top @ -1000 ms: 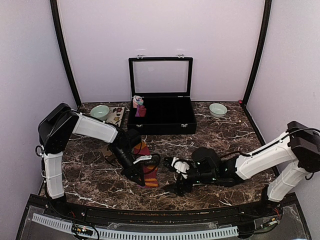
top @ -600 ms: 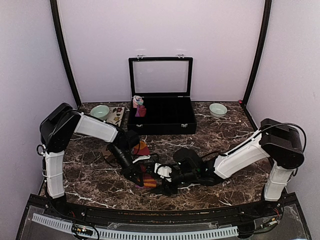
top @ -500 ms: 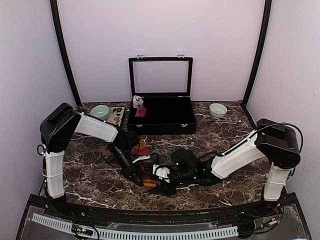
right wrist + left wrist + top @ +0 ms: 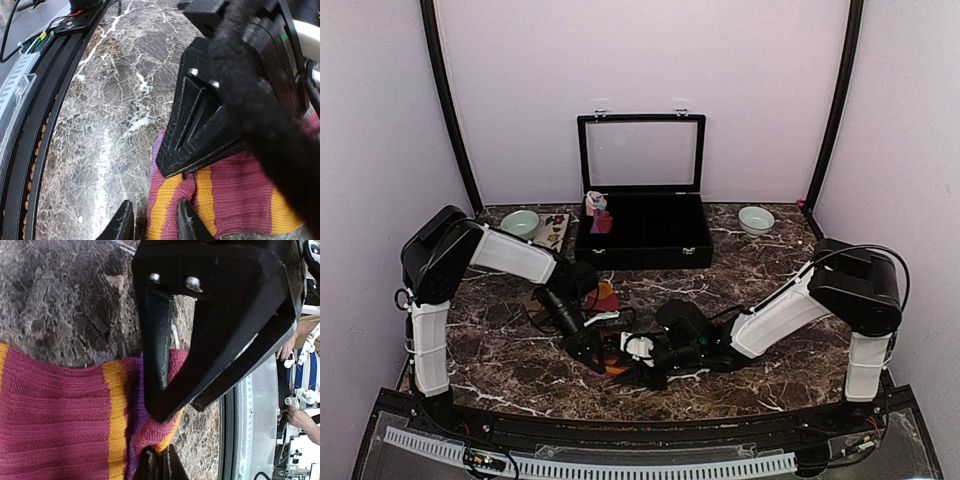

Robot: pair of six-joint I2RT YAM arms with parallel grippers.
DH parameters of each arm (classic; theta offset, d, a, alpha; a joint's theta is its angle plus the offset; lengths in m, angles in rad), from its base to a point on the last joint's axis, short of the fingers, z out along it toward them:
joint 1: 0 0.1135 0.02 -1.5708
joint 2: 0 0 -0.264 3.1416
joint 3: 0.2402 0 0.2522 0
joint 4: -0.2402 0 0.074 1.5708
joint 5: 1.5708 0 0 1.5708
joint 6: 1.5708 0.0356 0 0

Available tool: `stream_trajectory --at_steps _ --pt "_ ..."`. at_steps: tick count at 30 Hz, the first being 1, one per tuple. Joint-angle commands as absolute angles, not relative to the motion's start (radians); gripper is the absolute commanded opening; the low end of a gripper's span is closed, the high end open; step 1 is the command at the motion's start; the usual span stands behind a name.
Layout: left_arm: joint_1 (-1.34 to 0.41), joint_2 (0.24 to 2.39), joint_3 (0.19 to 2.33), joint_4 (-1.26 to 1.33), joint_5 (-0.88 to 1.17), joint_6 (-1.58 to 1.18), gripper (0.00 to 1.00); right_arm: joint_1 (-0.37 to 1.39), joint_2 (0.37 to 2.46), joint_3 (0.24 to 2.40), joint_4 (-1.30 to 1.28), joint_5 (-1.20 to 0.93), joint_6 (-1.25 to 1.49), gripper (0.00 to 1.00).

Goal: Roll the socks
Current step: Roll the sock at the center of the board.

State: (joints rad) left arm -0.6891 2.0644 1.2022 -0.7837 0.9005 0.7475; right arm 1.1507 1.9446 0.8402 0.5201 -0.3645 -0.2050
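Red-maroon sock flat on the marble table, at 6 o'clock from the black case. Striped cuff toward the near rail, rest of the length running to 12 o'clock under the left arm.

Judged the opening step of the roll: cuff end seized, nothing turned over yet.

Left gripper pinching the purple-and-orange cuff, jaws pressed together on bunched fabric. Right gripper low at the same cuff, reaching in from 3 o'clock, jaws apart. One pad over the stripe, the other on bare marble just beside the sock's edge; no bite visible.

Next move, likely: close on the cuff corner beside the left jaws, the left letting go while the right holds the cuff.

Little room at 6 o'clock, with the rail near. Open marble at 12 o'clock up to the case, and wide at 3 o'clock. Two gripper heads close together, so some risk of contact.

Pink-and-blue bundle in the case's left end, at 12 o'clock from the sock, well apart.
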Motion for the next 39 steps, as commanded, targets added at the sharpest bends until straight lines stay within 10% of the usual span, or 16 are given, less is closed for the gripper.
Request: stream_trajectory --at_steps 1,13,39 --pt "-0.685 2.115 1.182 -0.813 0.733 0.761 0.0 1.146 1.976 0.866 0.537 -0.377 -0.196 0.24" --pt "-0.68 1.978 1.099 -0.692 0.649 0.707 0.36 1.101 1.991 0.872 0.382 -0.437 -0.058 0.0" --pt "-0.594 1.628 0.835 -0.437 0.561 0.642 0.41 1.018 2.053 0.928 0.154 -0.522 0.32 0.0"
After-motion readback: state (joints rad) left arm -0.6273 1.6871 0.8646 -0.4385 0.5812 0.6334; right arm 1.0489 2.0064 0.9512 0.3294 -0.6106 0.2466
